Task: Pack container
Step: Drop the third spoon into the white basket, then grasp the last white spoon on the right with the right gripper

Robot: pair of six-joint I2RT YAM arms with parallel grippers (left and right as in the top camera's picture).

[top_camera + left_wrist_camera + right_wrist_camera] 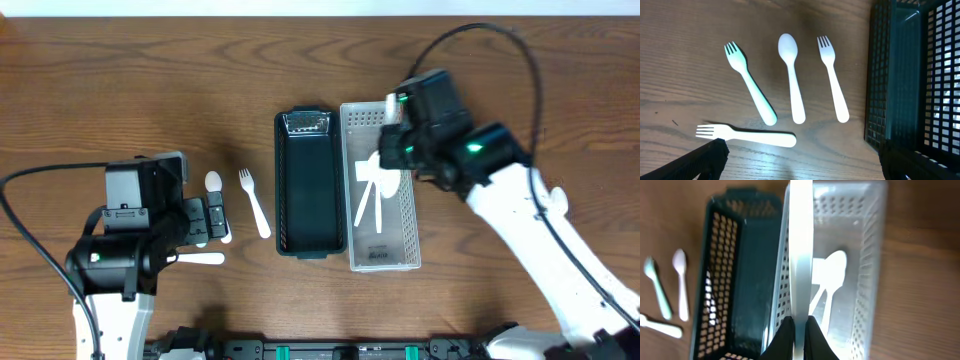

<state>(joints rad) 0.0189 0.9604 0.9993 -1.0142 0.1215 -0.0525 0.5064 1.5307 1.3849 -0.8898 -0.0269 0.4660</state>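
The white plastic utensil (801, 255) is your concern: the right tool (799, 331) has it pinched by one end between closed fingers. It hangs over the clear perforated basket (875, 255), where at least one white spoon (832, 272) already lies among other white pieces. You cannot tell from these views whether the held piece is a fork or a spoon. In the right wrist view its length lies inside the basket's 9 o'clock wall, the one shared with the dark green basket (722, 255) just beside it. If you release there, the piece should drop into the clear basket. The grip is near the tip and the long free end could swing, so judge the drop by that end. Further out at 9 o'clock, the left tool (807, 162) hangs spread wide above four loose pieces on the surface (680, 90): a pale green fork (750, 85), a white spoon (792, 80), a white fork (834, 82) and a white sideways fork (745, 135). They lie close together, and the sideways fork sits just beside the green fork's handle end. Closing on one could drag or flick its neighbour, and the white fork nearest the dark basket leaves little finger room at 3 o'clock.
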